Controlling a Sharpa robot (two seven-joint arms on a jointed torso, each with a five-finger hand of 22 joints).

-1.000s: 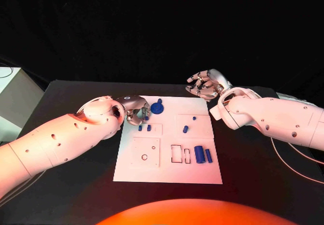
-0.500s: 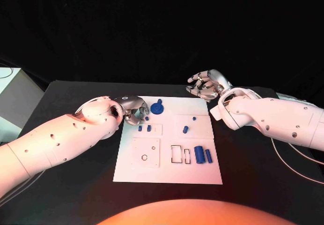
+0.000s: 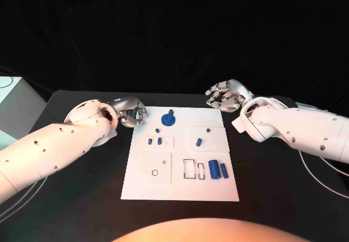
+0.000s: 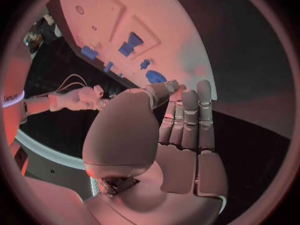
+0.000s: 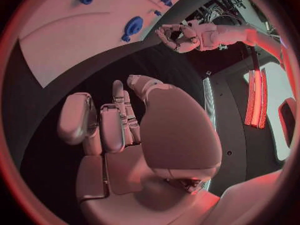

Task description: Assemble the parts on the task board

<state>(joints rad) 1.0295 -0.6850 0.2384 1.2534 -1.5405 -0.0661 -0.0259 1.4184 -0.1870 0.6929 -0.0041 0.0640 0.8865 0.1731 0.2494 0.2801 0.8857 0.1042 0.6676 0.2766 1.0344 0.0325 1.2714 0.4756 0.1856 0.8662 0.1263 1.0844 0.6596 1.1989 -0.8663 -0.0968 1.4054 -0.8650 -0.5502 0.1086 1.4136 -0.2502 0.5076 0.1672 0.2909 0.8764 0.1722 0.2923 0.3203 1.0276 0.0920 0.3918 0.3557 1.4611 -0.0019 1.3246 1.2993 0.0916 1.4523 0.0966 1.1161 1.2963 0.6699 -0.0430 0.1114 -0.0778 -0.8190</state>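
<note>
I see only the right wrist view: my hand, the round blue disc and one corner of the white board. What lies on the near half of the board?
Observer: A thick blue cylinder and a thinner blue bar lie beside two rectangular slots, near the right edge of the white task board.
Operator: And what is left of the slots?
Observer: A square white plate with an oval hole and a small round hole.

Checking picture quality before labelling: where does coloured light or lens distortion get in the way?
Head view: sharp, the task board evenly lit, with an orange glow on the left arm. Left wrist view: fisheye, red wash, and the board's straight edges bend behind the left hand. Right wrist view: same bending, pink light over the right hand.
</note>
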